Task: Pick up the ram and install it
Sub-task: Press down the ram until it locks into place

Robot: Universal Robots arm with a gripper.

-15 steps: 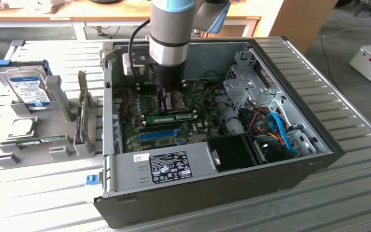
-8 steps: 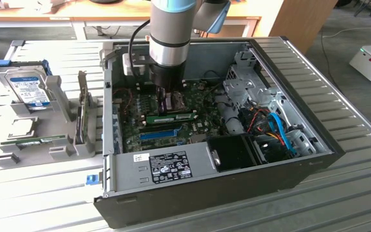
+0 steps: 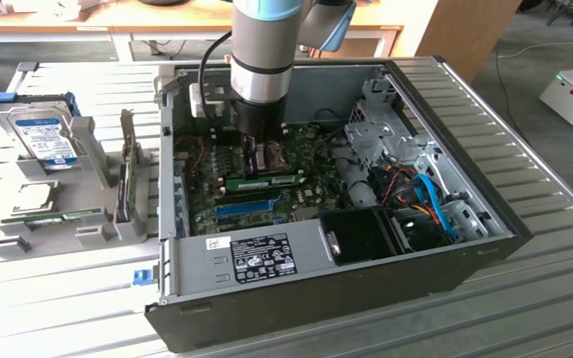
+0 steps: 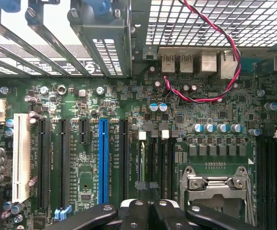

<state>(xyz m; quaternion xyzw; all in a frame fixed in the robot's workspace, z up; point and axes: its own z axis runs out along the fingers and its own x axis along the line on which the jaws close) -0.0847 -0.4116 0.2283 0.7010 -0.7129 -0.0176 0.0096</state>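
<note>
In the exterior view the ram (image 3: 263,181), a narrow green stick with dark chips, stands on edge on the motherboard (image 3: 312,186) inside the open computer case (image 3: 446,224). My gripper (image 3: 263,158) reaches down into the case right above the middle of the ram. Whether it touches the stick I cannot tell. In the wrist view my gripper (image 4: 150,206) is shut, its black fingers (image 4: 136,213) pressed together over the dark memory slots (image 4: 160,163) beside the processor socket (image 4: 215,187).
A bright blue slot strip (image 3: 245,206) lies just in front of the ram. At the exterior view's left a grey rack (image 3: 87,224) holds a silver hard drive (image 3: 42,138) and another green stick (image 3: 63,218). Cables (image 3: 431,201) and a drive cage (image 3: 376,123) crowd the case's right.
</note>
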